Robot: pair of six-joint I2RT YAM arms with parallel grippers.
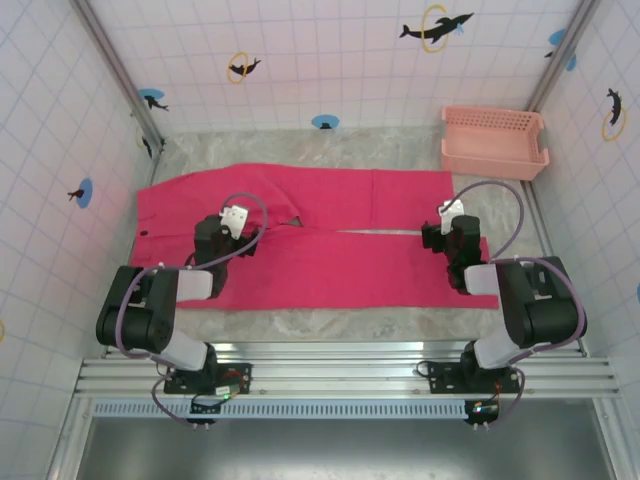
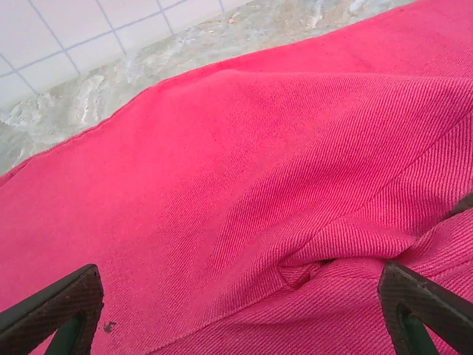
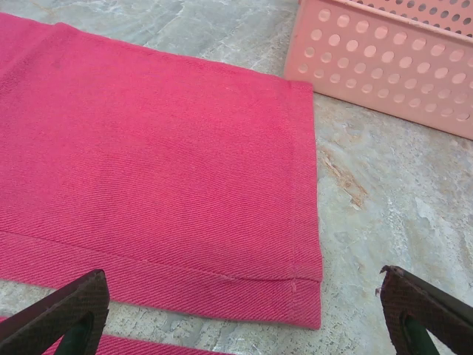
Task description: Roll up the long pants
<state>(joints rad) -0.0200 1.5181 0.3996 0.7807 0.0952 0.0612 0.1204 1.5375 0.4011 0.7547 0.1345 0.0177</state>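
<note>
The long pants (image 1: 320,195) lay flat on the tabletop (image 1: 330,323) — the rolling was not yet begun. The left gripper (image 1: 233,224) and right gripper (image 1: 447,222) had fingers wide apart, empty; next, I think, one end needed pinching.

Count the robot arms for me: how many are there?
2: the left arm, near left, reaching over the long pants; the right arm, near right, by their hems.
</note>
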